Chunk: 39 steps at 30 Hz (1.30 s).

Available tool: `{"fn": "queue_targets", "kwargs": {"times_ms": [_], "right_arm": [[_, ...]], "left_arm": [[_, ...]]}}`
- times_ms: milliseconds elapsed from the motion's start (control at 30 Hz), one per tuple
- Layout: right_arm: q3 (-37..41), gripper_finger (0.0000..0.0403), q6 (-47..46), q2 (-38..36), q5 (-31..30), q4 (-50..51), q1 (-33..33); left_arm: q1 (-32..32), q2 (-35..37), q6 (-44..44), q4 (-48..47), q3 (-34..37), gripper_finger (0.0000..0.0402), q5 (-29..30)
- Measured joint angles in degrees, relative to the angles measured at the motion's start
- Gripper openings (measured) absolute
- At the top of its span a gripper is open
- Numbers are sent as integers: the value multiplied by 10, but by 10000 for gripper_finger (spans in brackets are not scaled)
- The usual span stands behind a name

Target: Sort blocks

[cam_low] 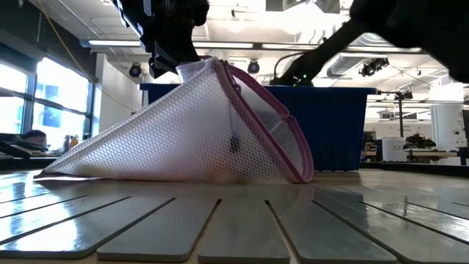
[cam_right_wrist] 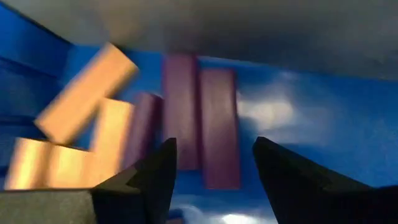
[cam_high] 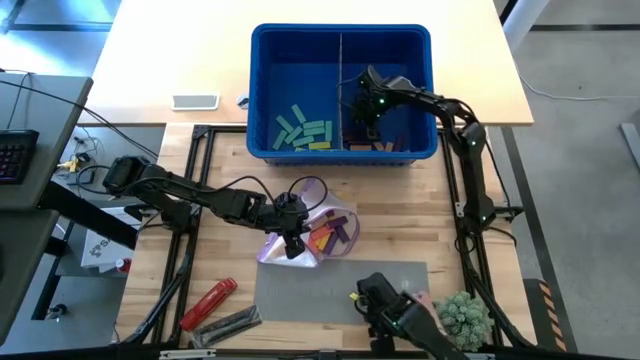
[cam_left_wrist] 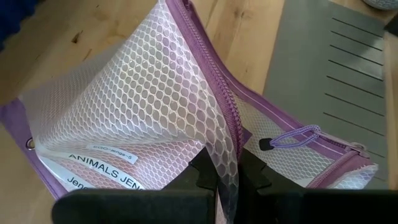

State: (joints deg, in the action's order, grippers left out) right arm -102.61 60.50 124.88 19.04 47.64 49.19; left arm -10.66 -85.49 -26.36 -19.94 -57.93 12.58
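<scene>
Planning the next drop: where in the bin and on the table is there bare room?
Blue bin: the left compartment's back half is bare and teal and lime blocks crowd its front. The right gripper hangs open over the right compartment, with tan and purple blocks below. The grey mat is mostly bare between the mesh bag, held up by the left gripper, and the red tool.

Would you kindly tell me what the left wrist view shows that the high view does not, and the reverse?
Only the left wrist view: the bag's printed label and zipper pull. Only the high view: the blue bin with teal blocks, the right end effector open inside it, and a red tool. Both: the left end effector shut on the mesh bag.
</scene>
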Motion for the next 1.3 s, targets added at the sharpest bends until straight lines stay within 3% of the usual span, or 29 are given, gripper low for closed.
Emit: {"fn": "queue_targets", "kwargs": {"times_ms": [367, 533, 833, 933, 1100, 1300], "right_arm": [[-1, 201, 19, 36, -23, -53, 3], [-2, 201, 17, 49, -82, -84, 2], [-2, 199, 10, 49, -108, -95, 1], [-1, 178, -4, 49, -115, -99, 1], [-2, 91, -7, 49, -125, -94, 2], [-2, 87, -26, 41, -130, -72, 2]], "left_arm": [[0, 0, 0, 0, 0, 0, 0], [0, 0, 0, 1, 0, 0, -3], [2, 0, 0, 0, 0, 0, -4], [2, 0, 0, 0, 0, 0, -4], [2, 0, 0, 0, 0, 0, -4], [2, 0, 0, -1, 0, 0, -4]]}}
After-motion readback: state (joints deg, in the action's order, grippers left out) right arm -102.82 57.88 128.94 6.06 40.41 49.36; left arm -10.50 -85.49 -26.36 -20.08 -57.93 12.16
